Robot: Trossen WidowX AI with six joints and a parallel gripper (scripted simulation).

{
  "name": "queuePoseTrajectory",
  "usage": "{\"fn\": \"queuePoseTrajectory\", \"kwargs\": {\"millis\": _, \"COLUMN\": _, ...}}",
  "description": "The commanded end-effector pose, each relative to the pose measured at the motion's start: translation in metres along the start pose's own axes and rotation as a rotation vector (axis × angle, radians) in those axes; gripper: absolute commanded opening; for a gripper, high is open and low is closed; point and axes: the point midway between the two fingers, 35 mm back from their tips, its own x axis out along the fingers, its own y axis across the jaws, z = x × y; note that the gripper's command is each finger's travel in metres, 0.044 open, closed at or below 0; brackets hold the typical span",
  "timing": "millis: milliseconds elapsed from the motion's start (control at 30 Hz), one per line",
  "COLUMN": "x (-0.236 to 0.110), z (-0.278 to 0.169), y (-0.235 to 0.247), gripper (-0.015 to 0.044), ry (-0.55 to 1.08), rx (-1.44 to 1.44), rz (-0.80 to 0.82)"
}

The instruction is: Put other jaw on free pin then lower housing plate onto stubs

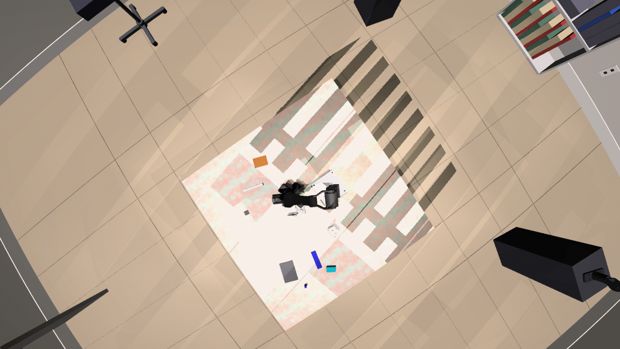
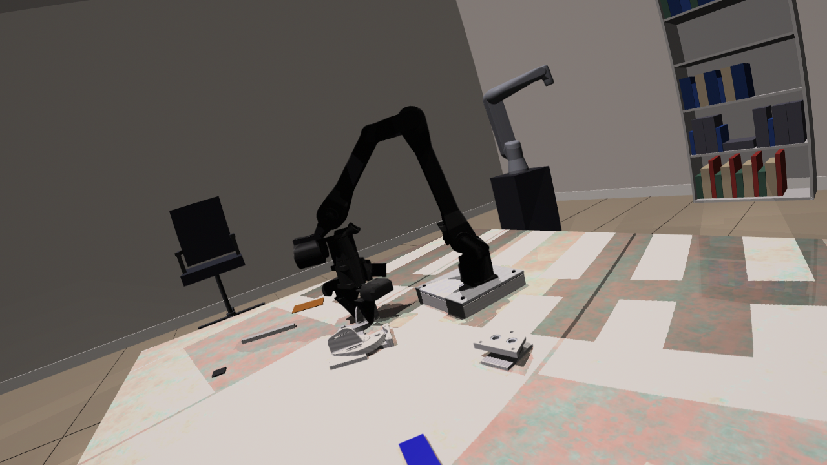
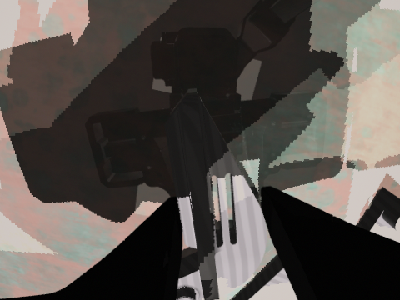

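A grey wedge-shaped jaw (image 3: pixel 246 233) with two slots stands on edge between my fingers. My gripper (image 3: pixel 220 202) (image 2: pixel 362 314) (image 1: pixel 298 211) points down and is shut on this jaw, one black finger on each side. Just below it, the grey base with the other jaw (image 2: pixel 349 342) lies flat on the table. The hold point is small in the top and exterior views. The housing plate (image 2: pixel 501 343) (image 1: pixel 333 229), pale grey with round holes, lies apart to the right of the base, on a small ribbed block.
The arm's grey mount (image 2: pixel 471 292) stands behind the base. Around lie an orange card (image 1: pixel 260 161) (image 2: pixel 306 305), a thin grey bar (image 1: pixel 253 187) (image 2: pixel 269 333), a small dark square (image 2: pixel 218 372), a blue strip (image 1: pixel 316 259) (image 2: pixel 418 449), a cyan block (image 1: pixel 330 268) and a grey slab (image 1: pixel 288 271).
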Motion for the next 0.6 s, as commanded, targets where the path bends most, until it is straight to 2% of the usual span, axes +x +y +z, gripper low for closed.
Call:
{"fn": "queuePoseTrajectory", "kwargs": {"millis": 0, "x": 0.000, "z": 0.000, "y": 0.000, "gripper": 0.0134, "ry": 0.001, "rx": 0.000, "rz": -0.002}}
{"fn": "queuePoseTrajectory", "kwargs": {"millis": 333, "x": -0.001, "z": 0.000, "y": 0.000, "gripper": 0.0134, "ry": 0.001, "rx": 0.000, "rz": -0.002}}
{"fn": "queuePoseTrajectory", "kwargs": {"millis": 567, "x": -0.020, "z": -0.002, "y": 0.002, "gripper": 0.0134, "ry": 0.001, "rx": 0.001, "rz": -0.002}}
